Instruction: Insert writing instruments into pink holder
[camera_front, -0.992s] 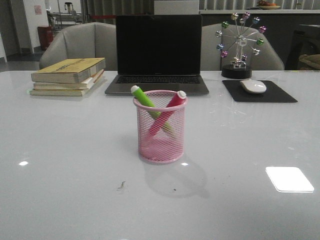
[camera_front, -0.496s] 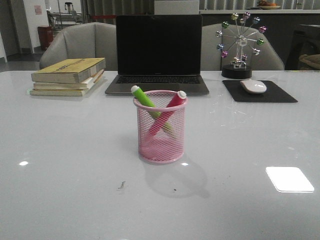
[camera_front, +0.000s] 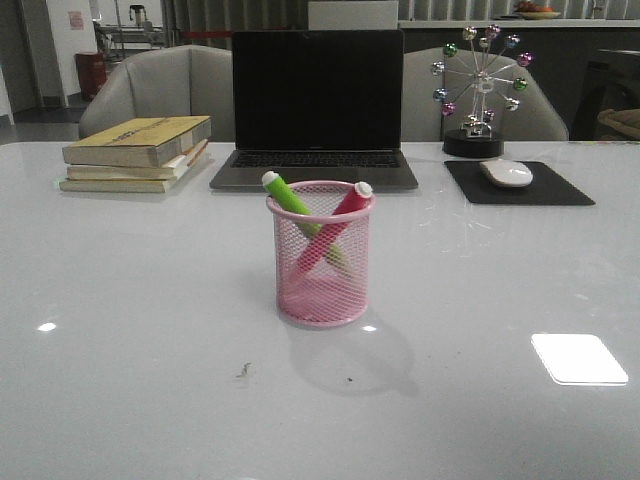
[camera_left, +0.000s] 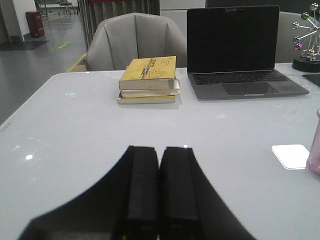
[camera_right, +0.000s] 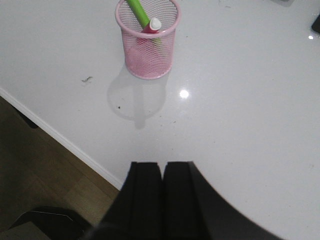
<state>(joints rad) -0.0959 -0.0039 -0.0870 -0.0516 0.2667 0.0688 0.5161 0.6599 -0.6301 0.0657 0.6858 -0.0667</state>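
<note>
Both pens already stand inside the pink cup (camera_front: 320, 255), which sits upright on the white table (camera_front: 120, 300) a little in front of the laptop (camera_front: 316, 100). By the look of it the inserting is done, and what is left is only to stay clear. Doing that well means keeping both arms away from the cup's rim, since the pens lean loosely and a brush against either tip could tip the light mesh cup.

The left gripper (camera_left: 159, 190) has its two dark fingers pressed flat together with nothing between them; it hangs over bare table on the book side of the laptop, well apart from the cup. The right gripper (camera_right: 161, 195) is likewise closed and empty, near the table's front edge, the cup well ahead of it.

The green pen (camera_front: 290, 203) leans with its white tip up and out over the cup's left rim, its long axis slanting down toward the base on the right. The red pen (camera_front: 340, 222) slants the opposite way, white tip at the right rim (the two cross inside the mesh). Neither is upright; each rests on the rim.
</note>
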